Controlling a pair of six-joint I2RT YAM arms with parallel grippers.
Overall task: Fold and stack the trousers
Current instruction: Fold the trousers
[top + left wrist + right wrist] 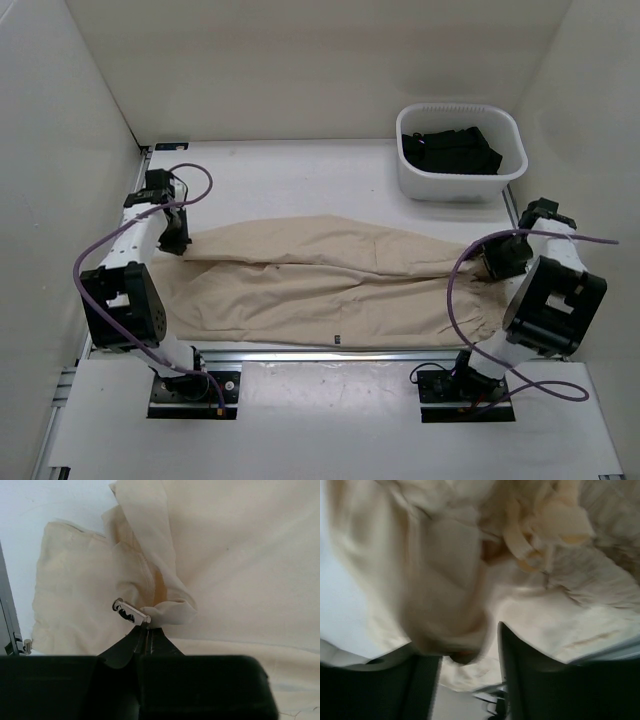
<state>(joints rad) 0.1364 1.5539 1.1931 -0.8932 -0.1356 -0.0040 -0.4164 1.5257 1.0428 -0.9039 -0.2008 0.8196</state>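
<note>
The beige trousers [320,285] lie spread lengthwise across the table, with a tiny dark tag [337,340] at their near edge. My left gripper [180,240] sits at their left end. In the left wrist view it [145,625] is shut on a small pinched fold of the trousers [240,555]. My right gripper [495,262] is at the right end, over the gathered waistband. In the right wrist view its jaws [467,647] stand apart, and a blurred bulge of the trousers [445,555] hangs loosely between the fingers [520,675].
A white basket [450,188] holding a black garment [450,150] stands at the back right. A metal rail [330,355] runs along the near edge of the table. White walls close in the left, right and back sides.
</note>
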